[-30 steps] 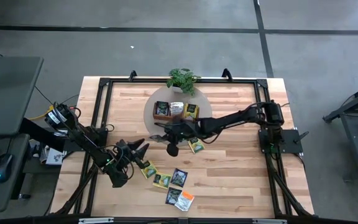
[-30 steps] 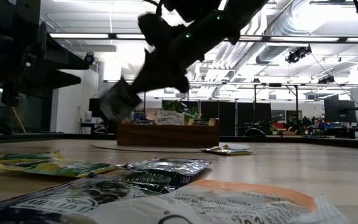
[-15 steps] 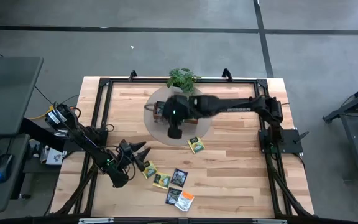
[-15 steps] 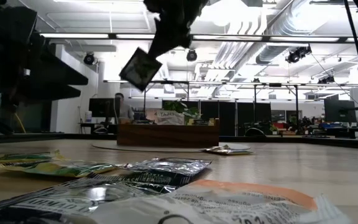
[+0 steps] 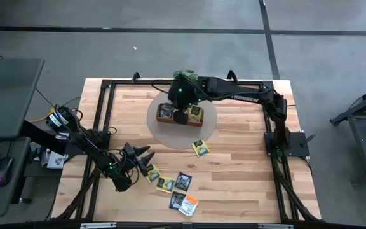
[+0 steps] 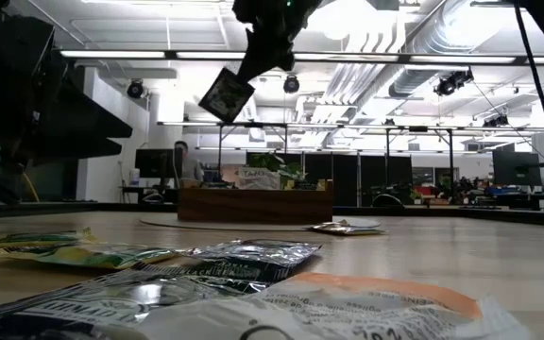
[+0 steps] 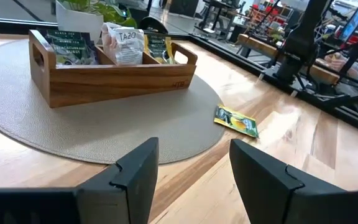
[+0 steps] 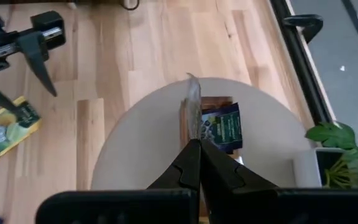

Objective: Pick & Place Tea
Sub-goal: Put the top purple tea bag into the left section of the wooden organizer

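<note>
My right gripper (image 5: 181,116) hovers high over the brown wooden tray (image 5: 165,118), shut on a dark tea sachet (image 6: 227,94). The right wrist view shows that sachet (image 8: 193,109) edge-on. The tray stands on a round grey mat (image 5: 164,133) and holds upright sachets (image 7: 124,45). A yellow-green sachet (image 5: 201,148) lies flat at the mat's near edge. Several more sachets (image 5: 173,187) lie flat near the table's front. My left gripper (image 7: 191,180) stands open and low at the near left, next to them, with nothing between its fingers. My right gripper pinches the sachet's upper edge (image 8: 195,134) between its two fingertips (image 6: 253,64). The fingers slant downward from the table's right side. The sachet hangs tilted below the fingertips, lifted well clear of the tray and table.
A small potted plant (image 5: 184,77) stands just beyond the tray at the far edge. A black frame (image 5: 107,86) rims the table. Bare wood lies to the right of the mat (image 5: 246,159).
My right gripper has risen and swung from the mat's near edge toward the far edge, to a place above the tray. It has stayed shut on the dark sachet, which has gone up with it, hanging clear.
</note>
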Controlling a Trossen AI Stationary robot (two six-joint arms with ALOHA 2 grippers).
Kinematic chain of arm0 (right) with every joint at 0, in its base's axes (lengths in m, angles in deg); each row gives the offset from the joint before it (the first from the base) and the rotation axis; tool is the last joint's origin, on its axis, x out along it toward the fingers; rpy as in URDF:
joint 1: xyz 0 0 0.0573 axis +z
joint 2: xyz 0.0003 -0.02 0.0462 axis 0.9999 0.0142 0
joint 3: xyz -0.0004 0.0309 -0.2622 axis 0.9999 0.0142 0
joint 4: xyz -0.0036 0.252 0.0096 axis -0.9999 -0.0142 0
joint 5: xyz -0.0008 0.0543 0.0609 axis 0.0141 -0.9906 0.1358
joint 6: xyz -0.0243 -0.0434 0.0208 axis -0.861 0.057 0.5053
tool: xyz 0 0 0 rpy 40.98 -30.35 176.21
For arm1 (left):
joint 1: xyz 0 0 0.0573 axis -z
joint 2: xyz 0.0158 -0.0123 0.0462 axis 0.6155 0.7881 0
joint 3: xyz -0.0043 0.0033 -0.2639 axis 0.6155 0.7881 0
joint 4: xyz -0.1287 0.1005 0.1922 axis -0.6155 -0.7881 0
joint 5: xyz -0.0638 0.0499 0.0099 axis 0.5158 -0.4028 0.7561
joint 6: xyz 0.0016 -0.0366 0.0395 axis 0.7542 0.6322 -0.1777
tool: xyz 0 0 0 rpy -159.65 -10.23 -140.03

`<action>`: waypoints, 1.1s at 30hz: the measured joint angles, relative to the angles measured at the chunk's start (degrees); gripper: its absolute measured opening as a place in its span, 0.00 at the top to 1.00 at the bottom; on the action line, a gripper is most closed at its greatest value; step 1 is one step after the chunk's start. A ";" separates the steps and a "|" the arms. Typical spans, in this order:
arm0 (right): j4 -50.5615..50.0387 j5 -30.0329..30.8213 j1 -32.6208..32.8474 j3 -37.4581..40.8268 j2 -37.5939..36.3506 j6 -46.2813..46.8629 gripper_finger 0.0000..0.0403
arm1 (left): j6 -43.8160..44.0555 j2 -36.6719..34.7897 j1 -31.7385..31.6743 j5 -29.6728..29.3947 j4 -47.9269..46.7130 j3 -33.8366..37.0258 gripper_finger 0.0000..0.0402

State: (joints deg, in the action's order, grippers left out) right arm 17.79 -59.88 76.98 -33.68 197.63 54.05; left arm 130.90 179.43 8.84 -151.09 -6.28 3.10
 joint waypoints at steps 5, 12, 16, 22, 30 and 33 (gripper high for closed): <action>1.74 -1.77 -0.66 0.07 2.66 -0.61 1.00 | 0.00 0.00 0.00 -0.13 -0.35 0.00 0.51; 4.45 -3.74 -2.17 0.07 6.27 -1.01 1.00 | 0.04 0.02 -2.49 2.23 -1.38 0.00 0.51; 4.64 -3.80 -3.16 -0.08 7.67 -1.27 1.00 | 0.05 0.02 -5.14 6.25 -1.33 -0.01 0.51; -0.06 -4.50 -4.65 -9.31 11.57 -2.40 1.00 | -0.04 0.02 -7.17 8.85 -1.37 0.00 0.51; -6.72 -4.46 -5.10 -16.08 15.48 -5.14 1.00 | -1.64 0.02 -7.08 9.08 -1.45 0.00 0.51; -8.50 -3.94 -5.80 -14.60 15.39 -5.04 1.00 | -1.75 0.02 -7.08 9.14 -1.46 0.00 0.51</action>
State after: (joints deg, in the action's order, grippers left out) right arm 9.29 -63.82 71.19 -48.28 213.02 49.02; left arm 129.15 179.45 1.76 -141.95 -7.75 3.10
